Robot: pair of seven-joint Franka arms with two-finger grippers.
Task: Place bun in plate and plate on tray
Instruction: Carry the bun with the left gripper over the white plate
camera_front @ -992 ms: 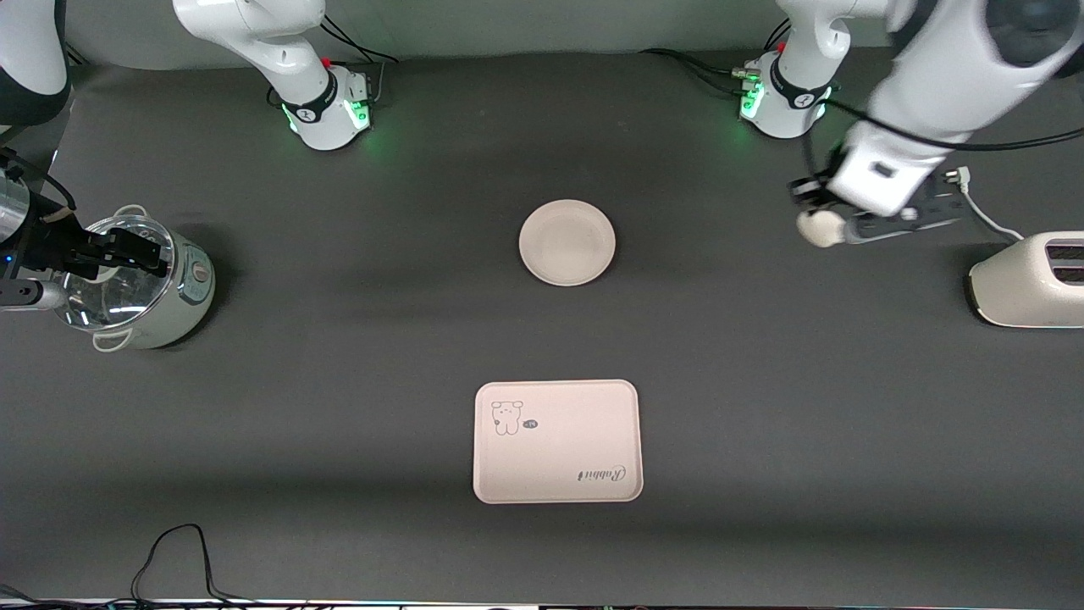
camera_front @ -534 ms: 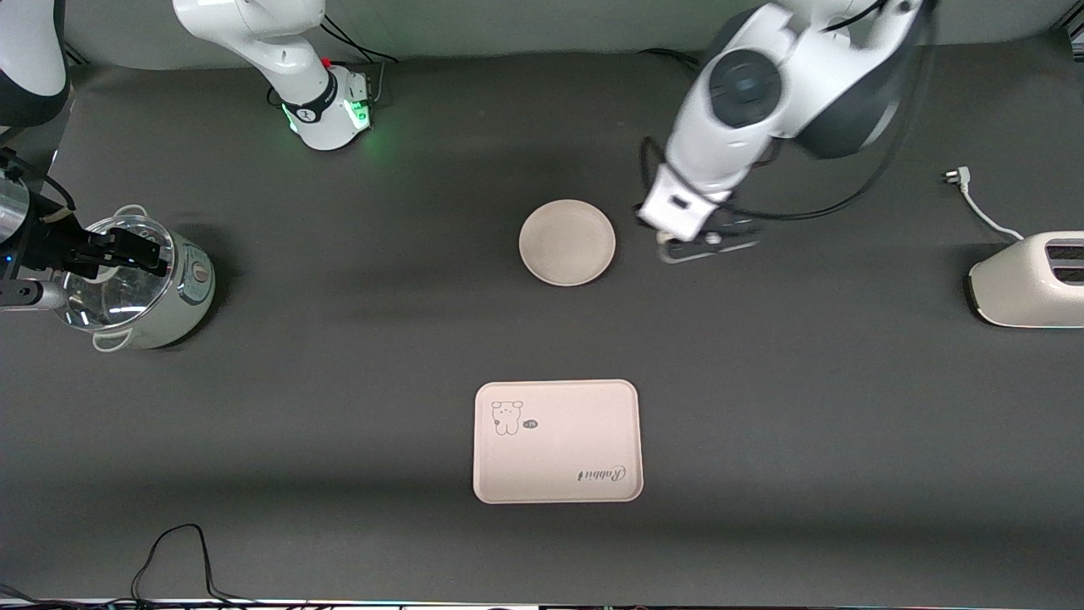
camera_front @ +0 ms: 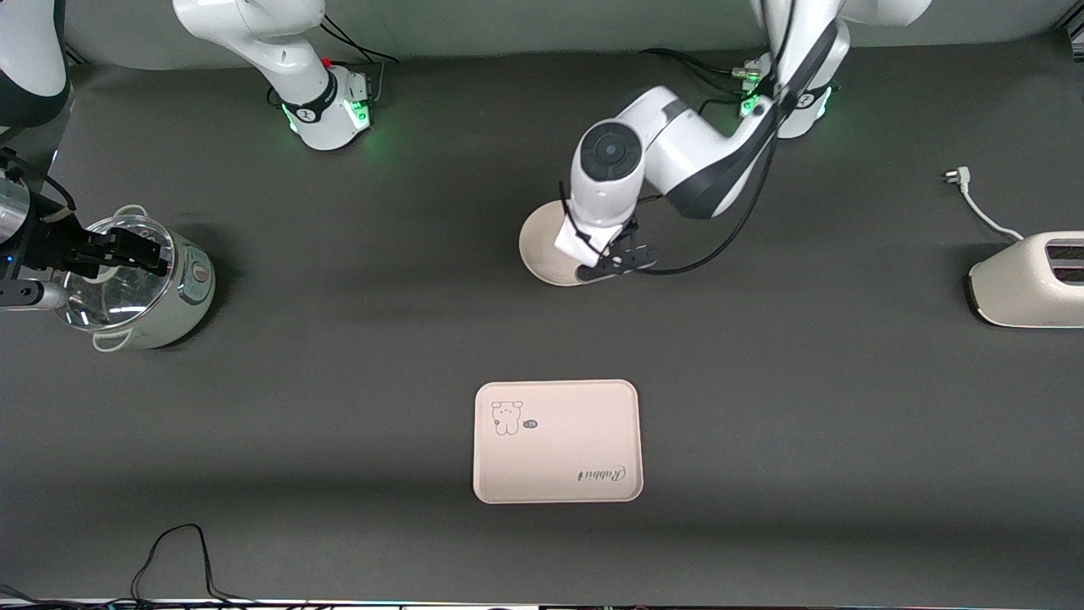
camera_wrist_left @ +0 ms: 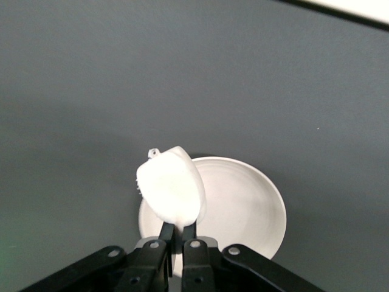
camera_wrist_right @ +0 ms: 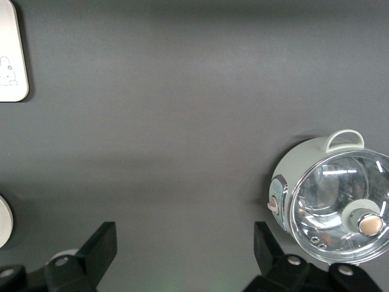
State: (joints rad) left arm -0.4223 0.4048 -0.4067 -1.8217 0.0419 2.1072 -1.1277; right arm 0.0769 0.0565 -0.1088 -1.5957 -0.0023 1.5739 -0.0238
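Observation:
My left gripper (camera_front: 603, 261) is shut on the bun (camera_wrist_left: 171, 191), a smooth white lump, and holds it in the air over the plate (camera_wrist_left: 243, 207). In the front view the left hand covers the bun and part of the round cream plate (camera_front: 540, 246). The rectangular tray (camera_front: 557, 440) with the bear drawing lies nearer to the front camera than the plate, with nothing on it. My right gripper (camera_wrist_right: 185, 255) is open and empty, and waits over the pot at the right arm's end of the table (camera_front: 127, 250).
A pale green pot (camera_front: 140, 288) with a glass lid stands at the right arm's end. A white toaster (camera_front: 1029, 280) with a loose plug cable (camera_front: 974, 203) stands at the left arm's end. A black cable (camera_front: 169, 551) lies by the near edge.
My left arm has swung from the toaster's end of the table to over the plate, with the bun in its gripper. The right arm has not moved.

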